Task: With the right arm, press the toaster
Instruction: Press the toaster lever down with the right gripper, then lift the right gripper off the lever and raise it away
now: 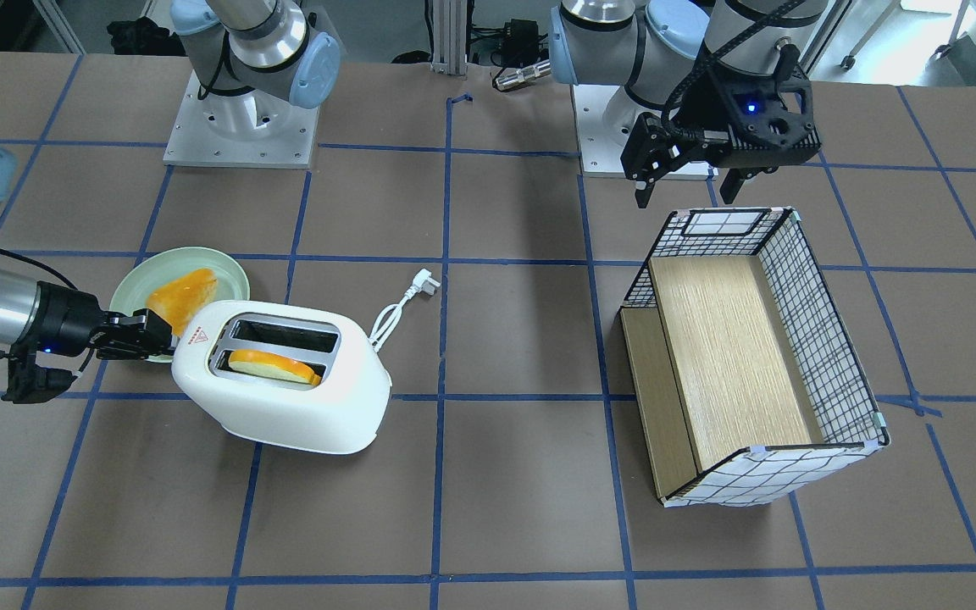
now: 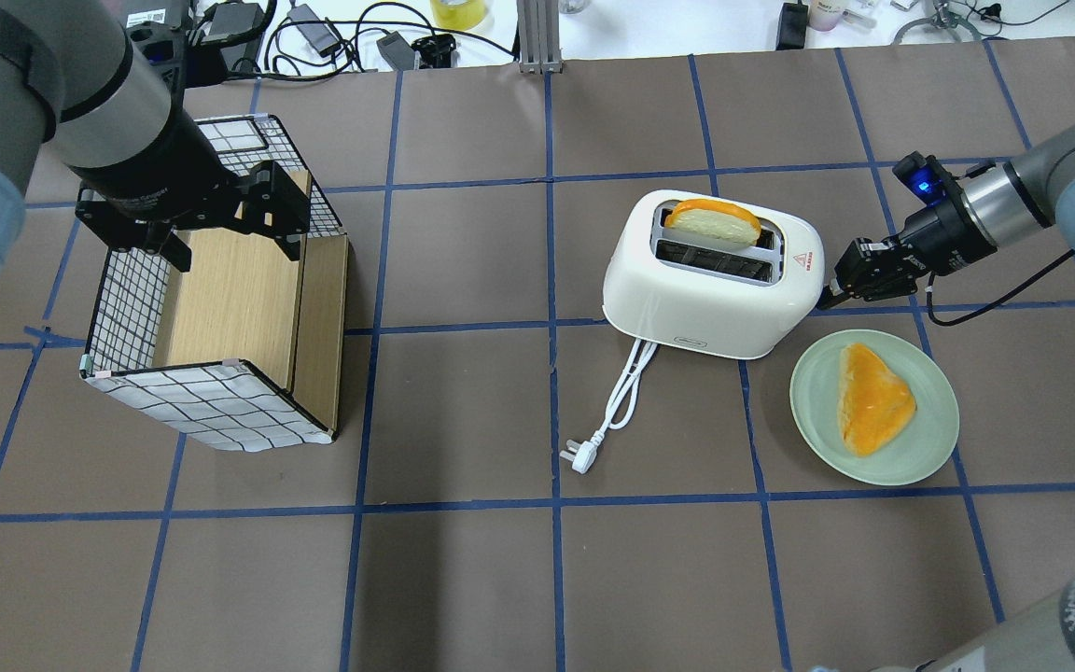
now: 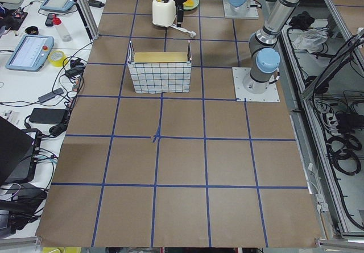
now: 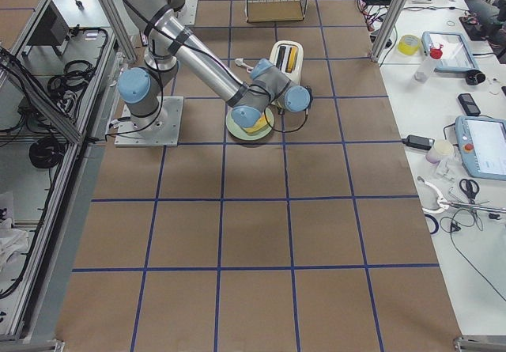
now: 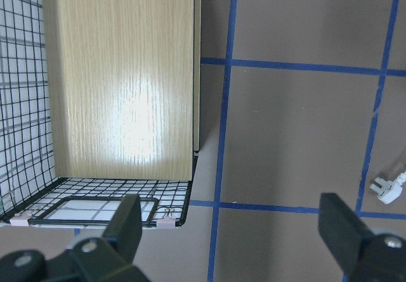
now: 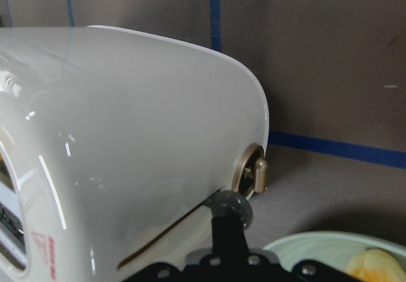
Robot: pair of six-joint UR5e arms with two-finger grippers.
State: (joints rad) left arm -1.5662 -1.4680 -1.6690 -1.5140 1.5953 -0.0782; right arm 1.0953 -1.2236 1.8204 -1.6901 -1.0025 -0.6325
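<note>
Spread open, the left tool is held above the wire basket at the left of the tabletop. Right of centre the toaster is stood with a bread slice in its far slot, and the closed right tool is set against its right end.

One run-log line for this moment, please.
right gripper: shut, tip at toaster end | bread slice: in toaster slot | left gripper: open, above basket
</note>
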